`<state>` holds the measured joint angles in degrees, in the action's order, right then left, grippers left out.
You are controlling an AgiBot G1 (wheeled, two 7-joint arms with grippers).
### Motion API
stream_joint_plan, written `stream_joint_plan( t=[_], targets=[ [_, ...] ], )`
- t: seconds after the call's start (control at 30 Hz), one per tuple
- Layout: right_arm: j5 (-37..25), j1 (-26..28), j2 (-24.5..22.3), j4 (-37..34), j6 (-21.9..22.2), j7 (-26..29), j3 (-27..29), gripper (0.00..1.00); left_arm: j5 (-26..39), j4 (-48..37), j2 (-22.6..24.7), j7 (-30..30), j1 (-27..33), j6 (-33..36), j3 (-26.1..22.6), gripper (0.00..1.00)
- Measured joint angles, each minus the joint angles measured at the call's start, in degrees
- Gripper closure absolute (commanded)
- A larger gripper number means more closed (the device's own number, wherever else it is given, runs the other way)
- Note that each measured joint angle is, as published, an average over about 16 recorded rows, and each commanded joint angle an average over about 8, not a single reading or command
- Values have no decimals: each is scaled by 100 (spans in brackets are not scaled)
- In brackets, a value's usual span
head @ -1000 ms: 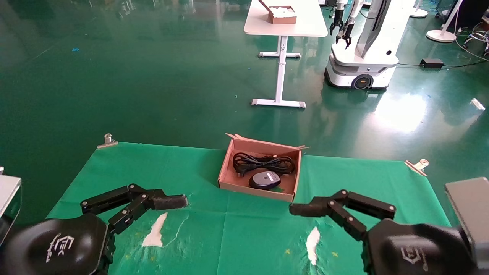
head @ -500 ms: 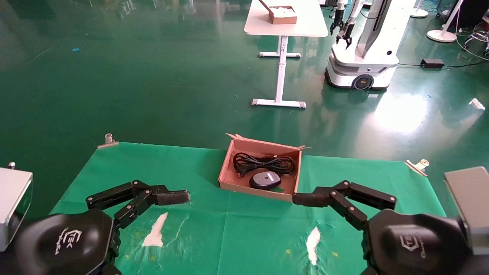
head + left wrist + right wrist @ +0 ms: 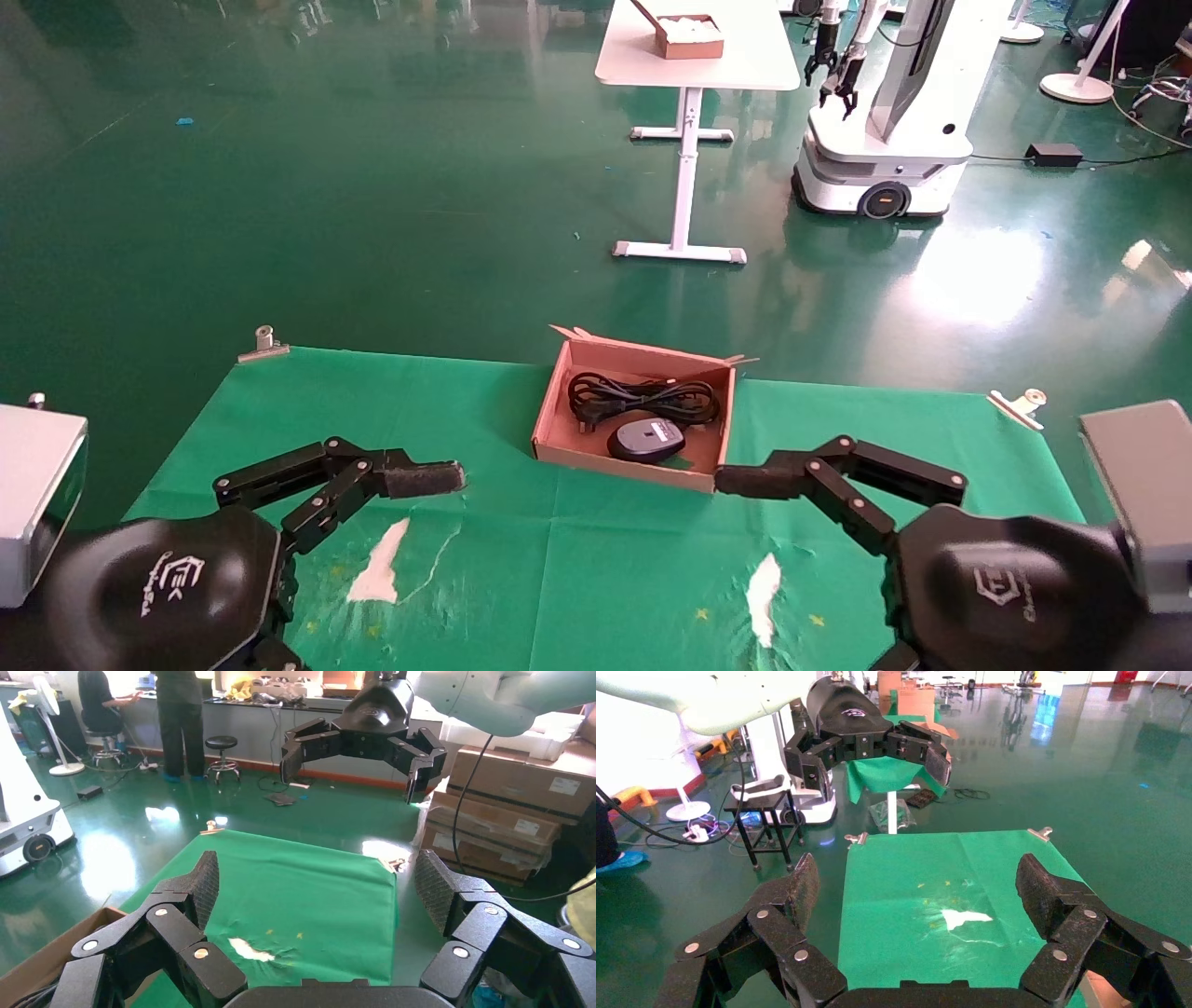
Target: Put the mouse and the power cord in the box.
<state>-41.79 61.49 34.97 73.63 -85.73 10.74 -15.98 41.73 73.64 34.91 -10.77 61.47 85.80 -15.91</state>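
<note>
Inside the box [image 3: 559,417], mouse [image 3: 645,439] hiding part of power cord [image 3: 643,397], left pincer [image 3: 316,888] and right pincer [image 3: 916,888] apart, empty.

Mouse [image 3: 645,439] in box [image 3: 559,403], just before power cord [image 3: 643,399].

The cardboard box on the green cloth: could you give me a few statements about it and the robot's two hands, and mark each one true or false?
1. The mouse lies inside the box. True.
2. The power cord lies on the green cloth outside the box. False: it is coiled inside the box, behind the mouse.
3. The left gripper is holding the mouse. False: it is open and empty, over the cloth to the left of the box.
4. The right gripper is open, with nothing between its fingers. True.
5. A second brown box sits on a white table far behind. True.
</note>
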Motion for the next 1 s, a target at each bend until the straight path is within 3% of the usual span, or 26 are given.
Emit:
stream_joint_plan(
  t=[1.0],
  targets=[
    [-12, 13, 8, -20, 9, -10, -5, 0, 10, -10, 10, 4, 9, -11, -12, 0]
  ],
)
